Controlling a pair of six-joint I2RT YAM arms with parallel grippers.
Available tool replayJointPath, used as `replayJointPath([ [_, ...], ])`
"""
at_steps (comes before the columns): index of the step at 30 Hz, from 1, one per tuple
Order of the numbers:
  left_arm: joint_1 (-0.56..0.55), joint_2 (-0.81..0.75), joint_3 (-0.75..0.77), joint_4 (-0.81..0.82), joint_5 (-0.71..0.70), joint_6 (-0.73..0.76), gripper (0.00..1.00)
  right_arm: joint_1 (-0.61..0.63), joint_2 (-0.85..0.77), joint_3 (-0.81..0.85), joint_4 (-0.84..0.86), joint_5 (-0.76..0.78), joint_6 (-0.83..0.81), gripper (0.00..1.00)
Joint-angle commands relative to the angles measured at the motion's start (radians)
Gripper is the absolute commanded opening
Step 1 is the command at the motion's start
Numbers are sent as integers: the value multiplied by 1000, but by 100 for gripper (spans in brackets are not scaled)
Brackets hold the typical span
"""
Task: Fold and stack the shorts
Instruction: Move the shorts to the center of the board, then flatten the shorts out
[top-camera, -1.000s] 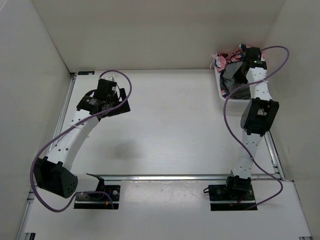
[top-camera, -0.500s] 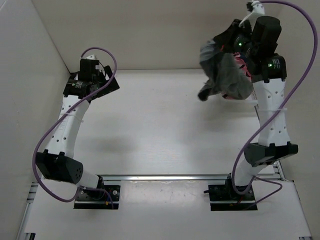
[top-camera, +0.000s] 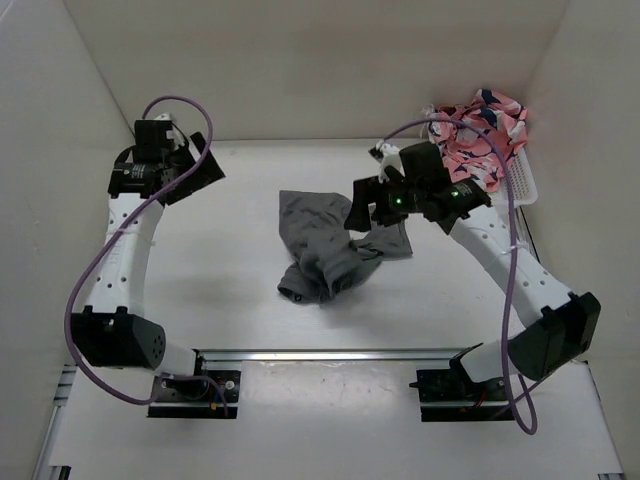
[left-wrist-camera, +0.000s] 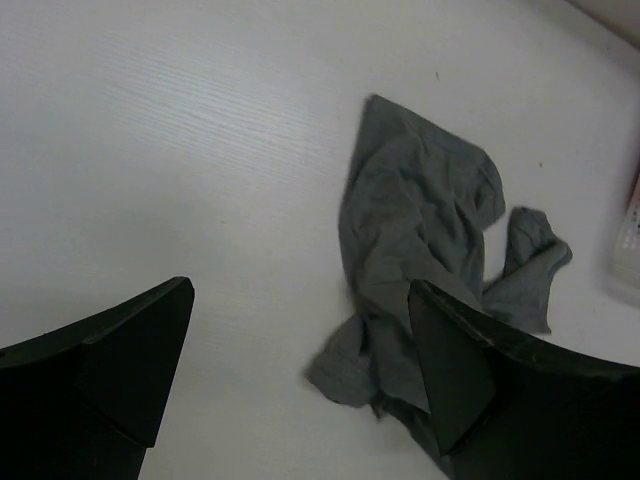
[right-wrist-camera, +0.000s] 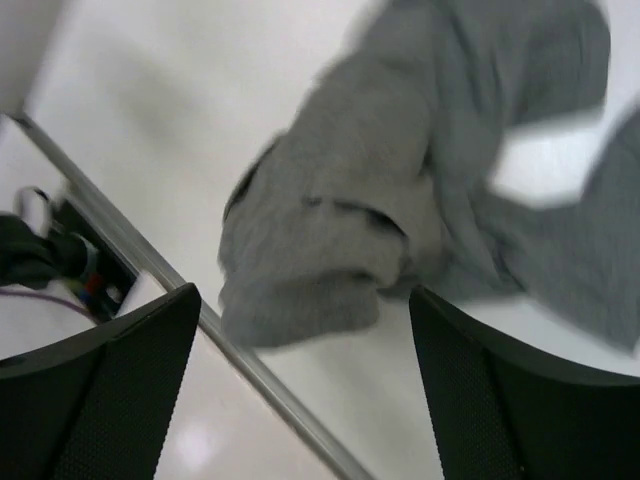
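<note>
Sprawling over the middle of the white desk (top-camera: 230, 300), a little toward its right edge: the grey shorts (top-camera: 320, 245), crumpled, unfolded, one part trailing right. White basket (top-camera: 527, 180) at the far right corner, pink patterned clothes (top-camera: 485, 130) heaped in it. Right claw (top-camera: 365, 205) hangs high over the shorts' right side, jaws spread wide, gripping nothing. Left claw (top-camera: 200, 175) near the far left corner, fully open, empty, well apart from the shorts.
</note>
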Motion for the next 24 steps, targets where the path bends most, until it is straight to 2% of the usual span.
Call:
replayJointPath([
  [1, -67, 33, -19, -9, 76, 26, 100, -9, -19, -54, -86, 99, 9, 91],
  [2, -89, 77, -19, 0, 86, 37, 100, -9, -33, -89, -86, 152, 44, 91],
  [3, -134, 102, -7, 0, 87, 37, 100, -9, -70, -111, -65, 174, 72, 87],
  [5, -178, 154, -7, 0, 87, 37, 100, -9, -102, -181, -37, 191, 130, 72],
  [6, -211, 209, -7, 0, 87, 37, 100, 4, -123, -206, -18, 224, 205, 59],
  [7, -227, 239, -7, 9, 96, 37, 100, 4, -124, -231, -8, 225, 242, 38],
  [9, -270, 318, -7, 24, 96, 37, 100, 39, -134, -307, 3, 225, 331, 35],
  [10, -281, 345, -7, 38, 96, 24, 100, 51, -145, -330, 17, 225, 356, 57],
  [11, -291, 374, 3, 38, 96, 23, 100, 63, -145, -370, 26, 225, 382, 74],
  [13, -323, 457, 33, 47, 96, 5, 100, 111, -154, -398, 26, 215, 428, 98],
  [16, -324, 562, 71, 58, 82, -21, 100, 258, -133, -397, 9, 299, 437, 100],
  [17, -333, 585, 85, 58, 73, -32, 100, 340, -90, -384, -6, 332, 437, 100],
  [20, -333, 656, 128, 58, 47, -58, 100, 457, 17, -306, -44, 437, 456, 100],
  [24, -333, 736, 176, 58, 47, -67, 84, 519, 142, -232, -32, 531, 456, 100],
])
